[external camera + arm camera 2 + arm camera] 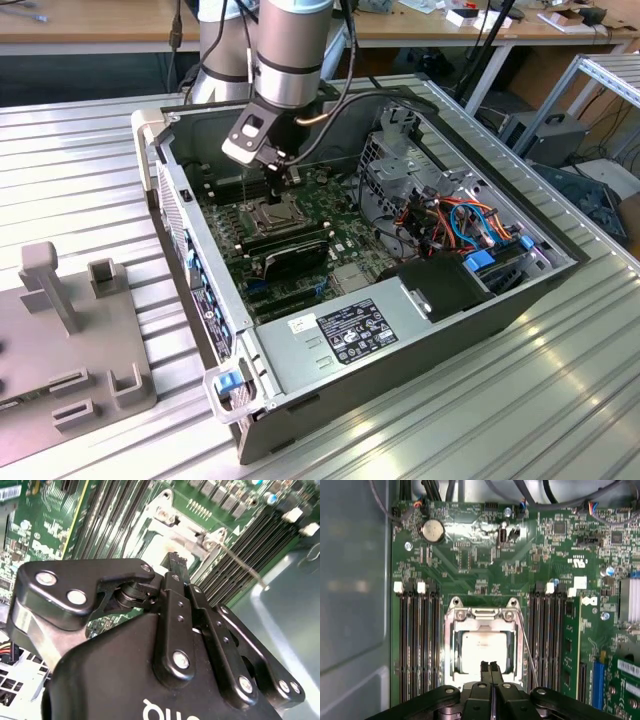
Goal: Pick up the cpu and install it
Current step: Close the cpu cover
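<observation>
In the first wrist view the cpu (482,650), a pale silver-grey square, lies flat inside the metal-framed socket (482,615) on the green motherboard (470,555). My gripper (489,669) hangs just above the cpu's near edge, its two black fingers pressed together with nothing between them. The second wrist view has the fingertips (175,562) over the same pale cpu (157,547). In the exterior view the gripper (283,178) is inside the open computer case, right above the socket (273,212).
Rows of long black memory slots (417,645) flank the socket on both sides. A thin metal lever (527,650) runs along one side of it. Case walls (200,290), a power supply (350,335) and coloured cables (450,225) surround the board. A grey fixture (70,330) stands at the exterior view's left.
</observation>
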Available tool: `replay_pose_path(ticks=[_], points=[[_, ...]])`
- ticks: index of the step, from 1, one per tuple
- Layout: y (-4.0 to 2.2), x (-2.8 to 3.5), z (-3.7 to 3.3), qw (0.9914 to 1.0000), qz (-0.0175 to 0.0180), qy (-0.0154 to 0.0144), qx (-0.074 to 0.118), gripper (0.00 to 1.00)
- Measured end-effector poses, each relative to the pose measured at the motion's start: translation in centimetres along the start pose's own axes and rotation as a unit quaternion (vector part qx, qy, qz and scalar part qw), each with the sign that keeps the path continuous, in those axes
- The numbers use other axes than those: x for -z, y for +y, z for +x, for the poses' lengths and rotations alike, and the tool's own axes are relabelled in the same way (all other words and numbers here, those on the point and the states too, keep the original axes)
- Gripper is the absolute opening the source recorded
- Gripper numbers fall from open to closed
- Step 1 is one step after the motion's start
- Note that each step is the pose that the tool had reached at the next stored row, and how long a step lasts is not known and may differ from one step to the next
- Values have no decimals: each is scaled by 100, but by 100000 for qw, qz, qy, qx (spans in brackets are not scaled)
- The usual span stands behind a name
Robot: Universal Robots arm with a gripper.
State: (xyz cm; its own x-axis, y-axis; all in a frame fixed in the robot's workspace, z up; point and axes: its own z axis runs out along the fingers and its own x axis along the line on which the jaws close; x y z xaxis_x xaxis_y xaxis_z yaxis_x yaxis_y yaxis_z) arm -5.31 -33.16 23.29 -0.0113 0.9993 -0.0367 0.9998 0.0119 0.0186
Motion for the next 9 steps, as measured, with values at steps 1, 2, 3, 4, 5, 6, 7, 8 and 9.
replay_pose_path(ticks=[1,2,3,4,5,6,7,8,9], points=[[15,0,0,100000,2,-3,-9,11],[34,0,0,100000,4,-2,-11,11],[64,-1,-1,100000,2,-1,-7,11],[82,-2,-1,100000,1,3,-7,11],[92,-2,-1,100000,0,1,-5,11],[98,-2,-1,100000,2,1,-5,11],[99,-2,-1,100000,4,-1,-9,11],[99,-2,-1,100000,3,1,-13,11],[99,-1,-1,100000,0,4,-13,11]])
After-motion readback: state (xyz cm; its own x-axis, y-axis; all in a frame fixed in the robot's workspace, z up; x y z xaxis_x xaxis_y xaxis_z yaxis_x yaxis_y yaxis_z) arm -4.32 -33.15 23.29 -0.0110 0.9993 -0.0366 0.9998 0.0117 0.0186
